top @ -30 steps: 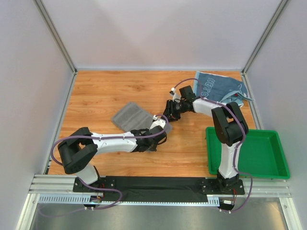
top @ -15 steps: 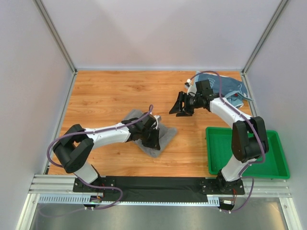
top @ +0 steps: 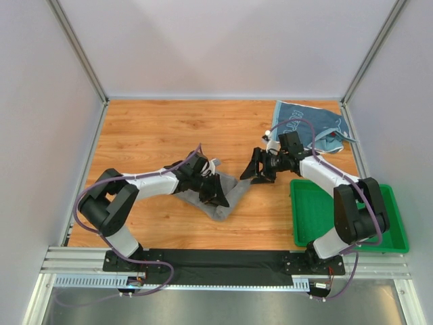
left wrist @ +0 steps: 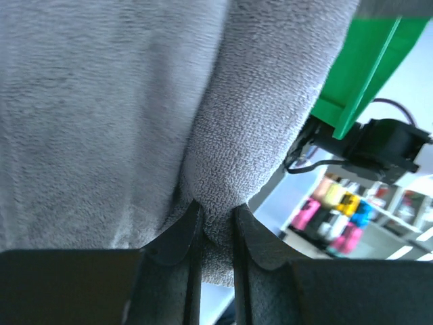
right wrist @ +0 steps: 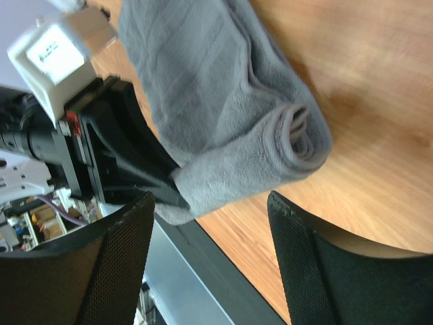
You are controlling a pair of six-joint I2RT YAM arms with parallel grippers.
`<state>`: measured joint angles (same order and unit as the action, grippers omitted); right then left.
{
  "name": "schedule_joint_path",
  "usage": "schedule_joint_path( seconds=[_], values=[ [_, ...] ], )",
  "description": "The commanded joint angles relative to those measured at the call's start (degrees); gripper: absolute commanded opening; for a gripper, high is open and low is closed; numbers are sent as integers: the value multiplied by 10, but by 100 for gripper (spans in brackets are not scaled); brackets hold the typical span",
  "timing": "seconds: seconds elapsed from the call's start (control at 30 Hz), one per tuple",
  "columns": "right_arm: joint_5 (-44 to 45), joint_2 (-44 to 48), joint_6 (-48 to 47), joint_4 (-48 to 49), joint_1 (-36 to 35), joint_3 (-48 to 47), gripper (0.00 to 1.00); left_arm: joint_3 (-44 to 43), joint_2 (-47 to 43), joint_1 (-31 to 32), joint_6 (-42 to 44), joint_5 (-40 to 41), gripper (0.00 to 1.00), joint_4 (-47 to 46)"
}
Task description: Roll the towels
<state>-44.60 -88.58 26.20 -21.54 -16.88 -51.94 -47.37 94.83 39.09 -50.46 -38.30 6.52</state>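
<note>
Wooden bench (top: 149,128), grey walls. Grey towel (top: 229,202), partly rolled, lies left of green tray (top: 295,217); left claw (top: 214,191) pinches its fold, right claw (top: 256,174) spread, empty, nearer tray. Blue towel (top: 308,120) behind tray, unrolled. Mid-roll, I judge; next needs right claw on the roll's free end.

The left arm (top: 152,181) and the right arm (top: 325,172) share one build: white shells on the long links and chunky black housings at the joints. A thin purple cable (top: 354,265) loops loosely beside each arm, running back from the hand. The left gripper (left wrist: 216,220) has slim, matte dark grey fingers (left wrist: 172,247) curving to narrow tips. Just behind them sits a boxy white housing (right wrist: 57,51) on a black body with a small red mark. The right gripper (right wrist: 210,200) has broad black fingers (right wrist: 88,271) with a fine mesh texture and rounded edges.
</note>
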Motion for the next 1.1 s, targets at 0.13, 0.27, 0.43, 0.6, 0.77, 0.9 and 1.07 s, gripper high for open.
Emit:
schedule_joint_path(
  seconds=[0.13, 0.27, 0.43, 0.6, 0.77, 0.9, 1.07],
  values=[
    [-33, 13, 44, 128, -25, 69, 70, 52, 43, -36, -97, -74, 13, -99],
    [-28, 2, 44, 140, -39, 80, 73, 60, 62, -51, -118, -95, 13, -123],
    [-17, -19, 40, 148, -51, 82, 75, 57, 69, -72, -103, -96, 14, -96],
    [-5, -46, 58, 203, -59, 103, 75, 52, 70, -77, -95, -96, 15, -80],
    [7, -84, 86, 262, -73, 105, 74, 51, 73, -78, -95, -97, 15, -79],
    [23, -114, 99, 287, -83, 102, 72, 52, 72, -79, -95, -98, 15, -79],
    [28, -139, 107, 311, -95, 107, 34, 51, 70, -82, -94, -104, 17, -79]
  ],
)
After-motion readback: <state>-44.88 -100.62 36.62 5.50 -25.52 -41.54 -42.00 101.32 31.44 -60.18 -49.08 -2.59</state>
